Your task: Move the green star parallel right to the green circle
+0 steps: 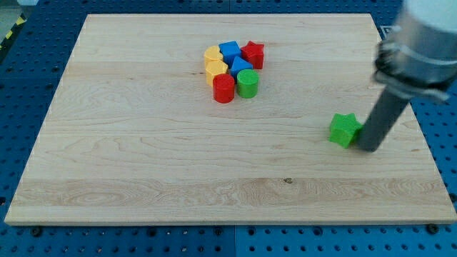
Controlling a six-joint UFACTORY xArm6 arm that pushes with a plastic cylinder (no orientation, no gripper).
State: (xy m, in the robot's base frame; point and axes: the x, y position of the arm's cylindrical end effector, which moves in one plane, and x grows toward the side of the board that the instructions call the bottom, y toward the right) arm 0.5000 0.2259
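Note:
The green star [344, 129] lies on the wooden board [143, 164] at the view's right, a little below mid-height. The green circle [248, 83] stands at the lower right of a cluster of blocks near the view's top centre. My tip [370, 148] rests on the board just right of the green star, touching or nearly touching its right side. The dark rod rises from it toward the view's upper right.
The cluster holds a red circle [223, 88], two yellow blocks [214, 63], two blue blocks [230, 51] and a red star [253, 54], packed against the green circle. The board's right edge [418, 135] runs close to my tip.

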